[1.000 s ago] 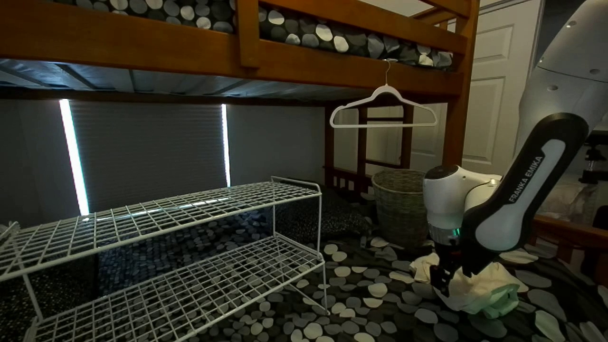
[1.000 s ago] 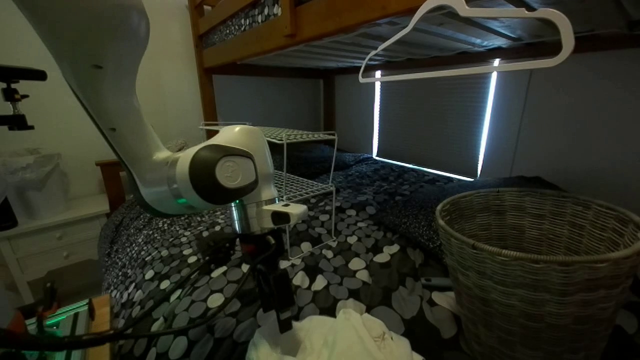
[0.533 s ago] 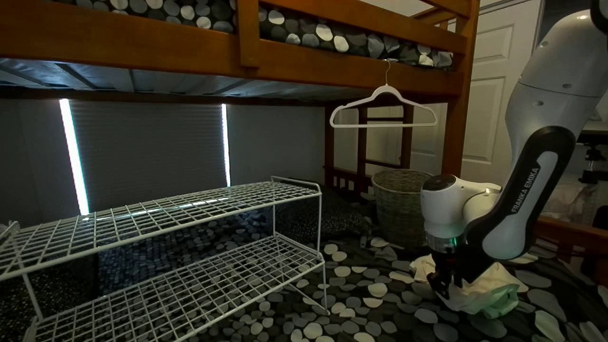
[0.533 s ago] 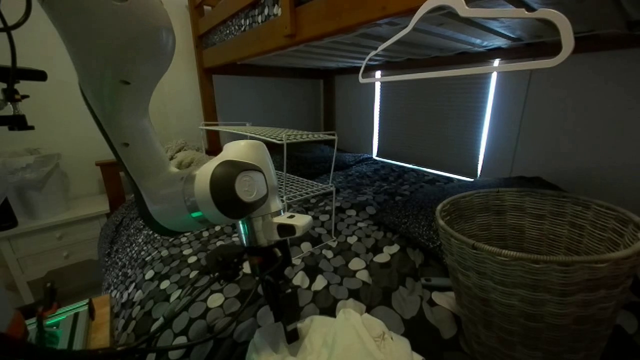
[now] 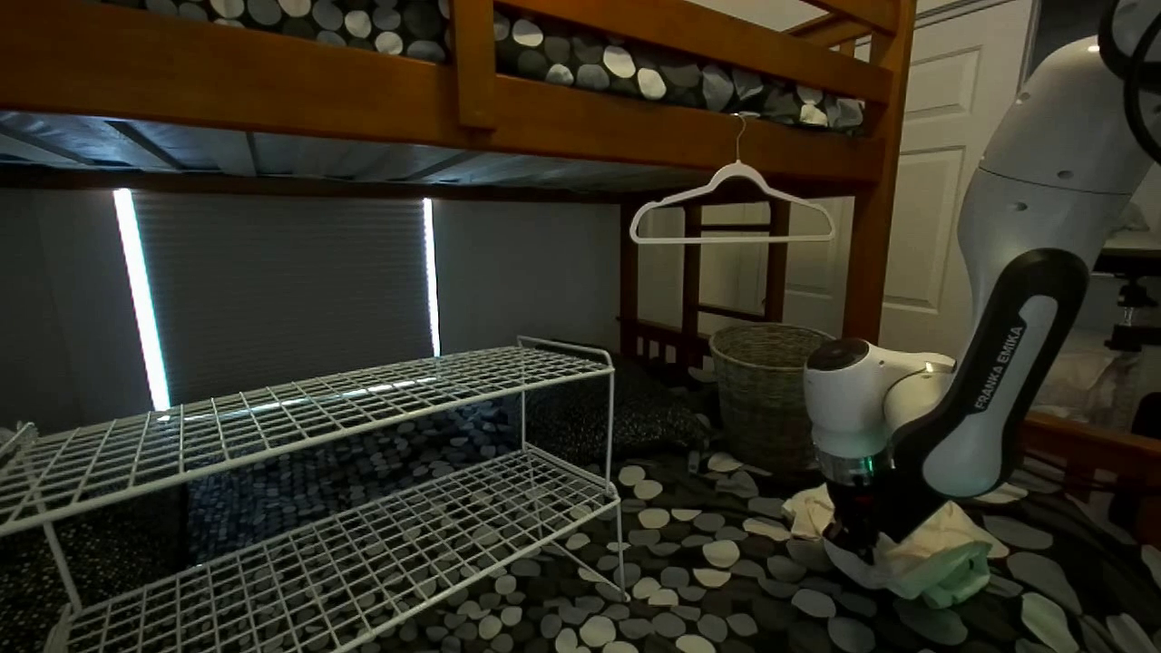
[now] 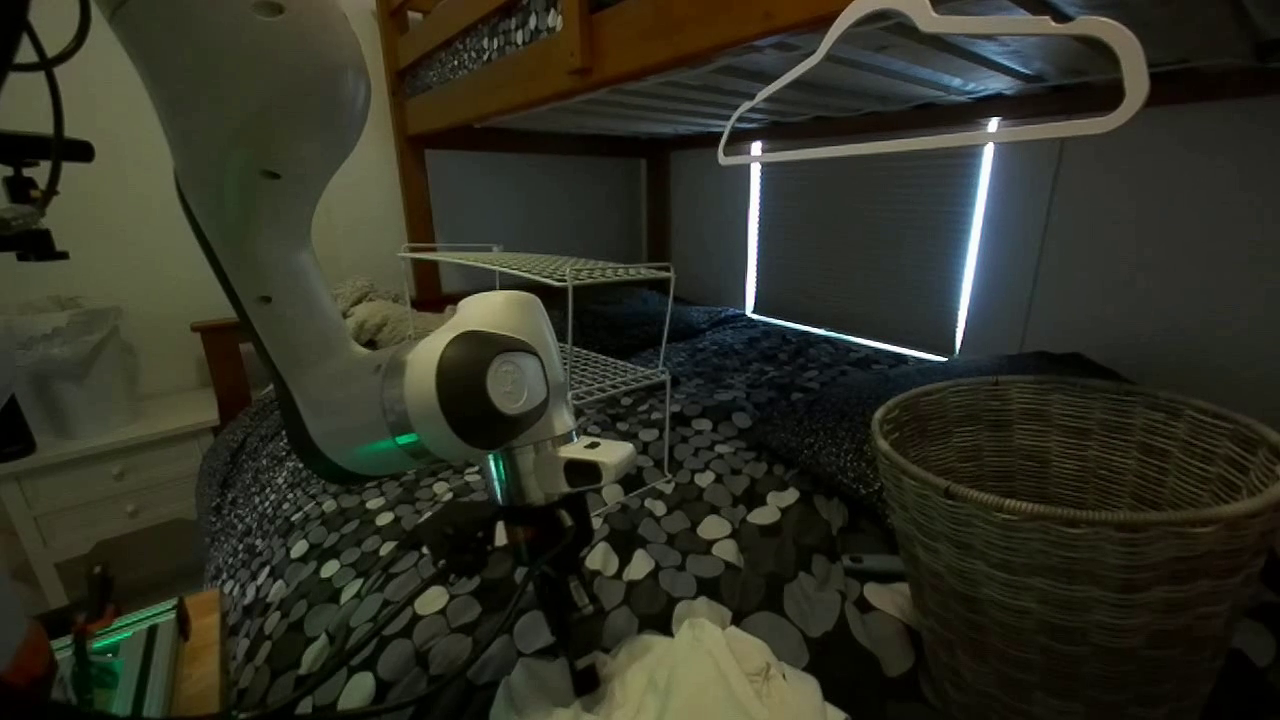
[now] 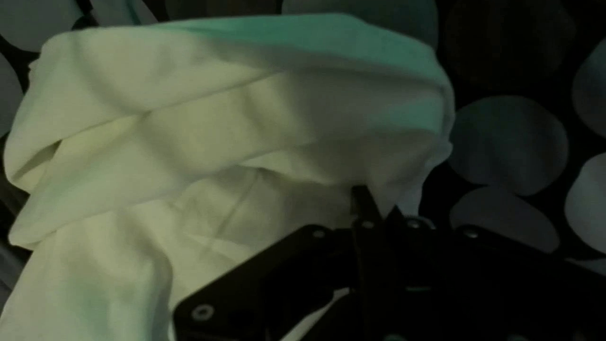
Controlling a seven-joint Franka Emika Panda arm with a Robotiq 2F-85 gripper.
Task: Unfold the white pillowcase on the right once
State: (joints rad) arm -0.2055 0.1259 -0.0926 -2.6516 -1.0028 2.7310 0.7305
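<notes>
Wrist view: gripper (image 7: pixel 377 201) sat near edge of case (image 7: pixel 213 156), fingers (image 7: pixel 365 210) narrow, couldn't tell if pinching. Risk was several layers caught at once, dragging it along folded.

Both exterior views face the far wall (image 5: pixel 526 281), sharing blind (image 5: pixel 281 290), rack (image 5: pixel 363 430), basket (image 6: pixel 1070 590); wrist view: close, downward, over cloth (image 7: pixel 189 156).

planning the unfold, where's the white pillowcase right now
In an exterior view, the white pillowcase lies crumpled at bottom centre, left of the wicker basket, the fingers at its left part.
</notes>
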